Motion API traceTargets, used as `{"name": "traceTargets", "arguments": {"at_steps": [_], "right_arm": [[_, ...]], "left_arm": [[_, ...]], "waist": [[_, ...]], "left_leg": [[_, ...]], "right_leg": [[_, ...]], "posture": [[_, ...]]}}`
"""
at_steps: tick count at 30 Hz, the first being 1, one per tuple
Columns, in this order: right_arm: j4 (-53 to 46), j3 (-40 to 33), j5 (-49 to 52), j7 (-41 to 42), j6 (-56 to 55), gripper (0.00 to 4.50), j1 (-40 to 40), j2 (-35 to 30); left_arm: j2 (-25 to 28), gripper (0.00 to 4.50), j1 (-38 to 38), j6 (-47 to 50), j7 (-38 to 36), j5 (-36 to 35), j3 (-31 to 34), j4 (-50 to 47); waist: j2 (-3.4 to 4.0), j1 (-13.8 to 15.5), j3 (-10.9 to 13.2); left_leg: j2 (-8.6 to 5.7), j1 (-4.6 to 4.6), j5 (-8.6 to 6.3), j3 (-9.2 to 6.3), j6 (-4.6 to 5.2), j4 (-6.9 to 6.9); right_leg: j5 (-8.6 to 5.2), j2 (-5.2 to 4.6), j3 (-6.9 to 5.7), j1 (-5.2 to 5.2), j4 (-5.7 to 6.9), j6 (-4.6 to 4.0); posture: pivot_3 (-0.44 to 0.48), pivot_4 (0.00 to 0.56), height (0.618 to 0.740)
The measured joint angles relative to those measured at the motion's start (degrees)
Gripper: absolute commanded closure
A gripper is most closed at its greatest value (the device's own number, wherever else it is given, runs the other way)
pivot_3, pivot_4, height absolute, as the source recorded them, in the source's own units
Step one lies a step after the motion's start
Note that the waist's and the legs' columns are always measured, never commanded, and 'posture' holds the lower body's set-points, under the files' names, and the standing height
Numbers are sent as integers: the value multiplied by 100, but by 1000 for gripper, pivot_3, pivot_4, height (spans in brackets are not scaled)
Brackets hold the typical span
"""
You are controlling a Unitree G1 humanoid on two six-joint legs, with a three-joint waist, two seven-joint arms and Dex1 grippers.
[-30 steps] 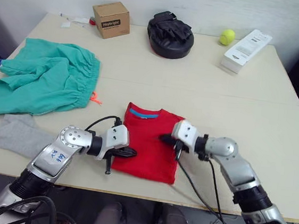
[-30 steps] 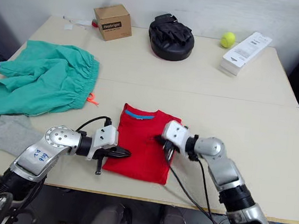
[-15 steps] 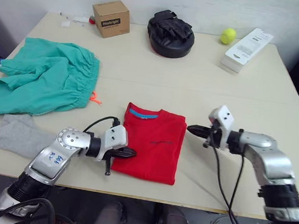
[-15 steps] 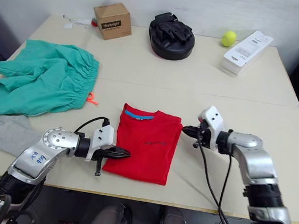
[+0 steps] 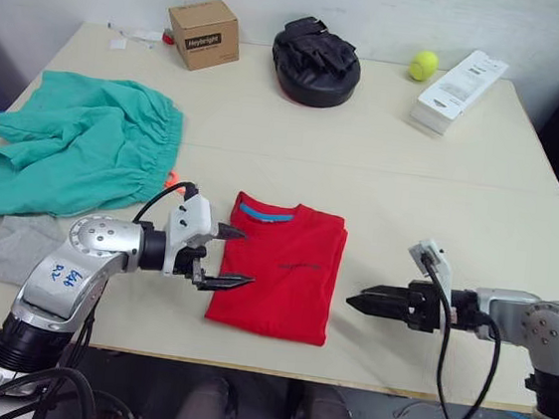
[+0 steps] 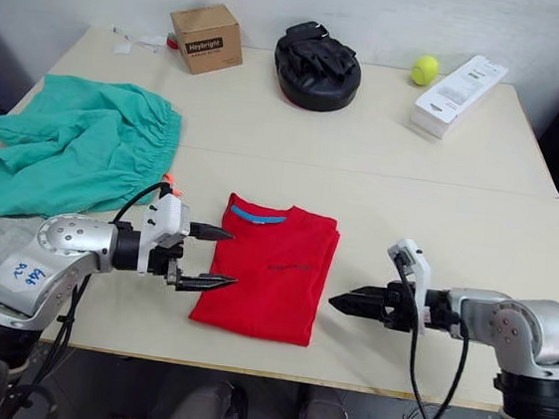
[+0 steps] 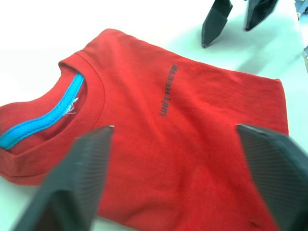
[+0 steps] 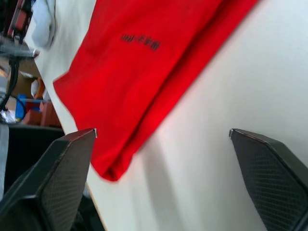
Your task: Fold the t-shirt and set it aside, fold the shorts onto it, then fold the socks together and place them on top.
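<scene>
Bare table [image 5: 440,201] right of the t-shirt [image 5: 283,270] — shorts [image 5: 75,153] and socks [image 5: 17,247] crowd the left.

The t-shirt [image 5: 281,268] lies on the table [image 5: 383,180] at lower centre of the head view, with the left gripper [image 5: 222,257] at its left edge and the right gripper [image 5: 362,302] just off its lower right. The shorts [image 5: 75,156] spread at middle left, the socks [image 5: 18,245] below them. Along the top edge sit a box [image 5: 204,33], a pad [image 5: 316,61], a ball [image 5: 424,66] and a carton [image 5: 460,78], left to right.
</scene>
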Motion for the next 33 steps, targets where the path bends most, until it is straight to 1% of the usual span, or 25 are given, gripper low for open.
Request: {"name": "traceTargets", "arguments": {"at_steps": [6,11,15,18,21,24,25,26,28,29,32,33], "right_arm": [[519,278,-54,-202,-63,0,-518,632],[798,638,-227,-219,-381,0,-813,1108],[1009,818,-304,-206,-560,0,-959,1317],[1160,968,-358,-159,-733,0,-1046,1381],[1198,1037,-424,-141,-846,636,-1053,1385],[1262,1075,-529,-157,-952,1645,-1036,1372],[1274,1082,-553,-159,-979,2091,-1022,1366],[1282,1095,-584,-158,-1018,2344,-996,1352],[1307,1134,-617,-153,-1093,3075,-958,1322],[1242,1196,-618,-120,-1090,3385,-945,1290],[1087,1300,-616,-45,-1083,4302,-927,1243],[1034,1351,-617,-30,-1085,4405,-921,1197]], "left_arm": [[1,30,8,-92,31,39,-13,-2],[19,30,23,-156,36,108,-22,-4],[28,30,30,-162,54,165,-25,-8],[46,30,39,-162,73,192,-24,-11],[51,0,40,-162,92,208,-24,-11],[65,0,42,-162,101,214,-24,-13],[69,0,45,-162,103,216,-24,-14],[69,0,48,-166,113,220,-24,-14],[69,0,52,-181,131,232,-25,-13],[69,0,52,-191,135,248,-25,-12],[68,0,51,-217,136,273,-42,-12],[68,0,51,-219,135,280,-62,-12]], "waist": [[-2,-31,-1],[-17,-138,-10],[-18,-172,-11],[-33,-174,-20],[-36,-157,-22],[-36,-145,-22],[-36,-141,-22],[-36,-138,-22],[-36,-137,-22],[-37,-140,-23],[-73,-147,-44],[-78,-140,-47]], "left_leg": [[0,4,1,2,-2,-1],[1,7,3,2,-6,-9],[4,12,6,3,-12,-18],[4,16,6,4,-12,-18],[4,15,5,3,-13,-18],[4,14,3,2,-16,-22],[4,13,3,2,-16,-28],[4,13,3,2,-16,-36],[3,12,4,2,-16,-49],[2,14,4,3,-16,-54],[2,17,6,3,-15,-56],[1,20,7,2,-13,-55]], "right_leg": [[0,2,1,0,5,0],[0,5,0,0,6,0],[-2,10,1,0,7,-3],[-2,10,3,1,6,-3],[-2,10,3,1,6,-3],[-2,9,3,-1,3,-4],[-2,9,3,-1,0,-4],[-2,9,2,-2,-2,-4],[-2,10,0,-1,0,-4],[-2,10,0,-1,-1,-4],[-2,10,-3,5,-6,-4],[-2,9,-2,9,-18,-4]], "posture": [[0,150,740],[0,150,740],[0,150,740],[0,150,740],[0,150,740],[0,150,740],[0,150,740],[0,150,740],[0,150,740],[0,150,740],[0,150,740],[0,150,740]]}}
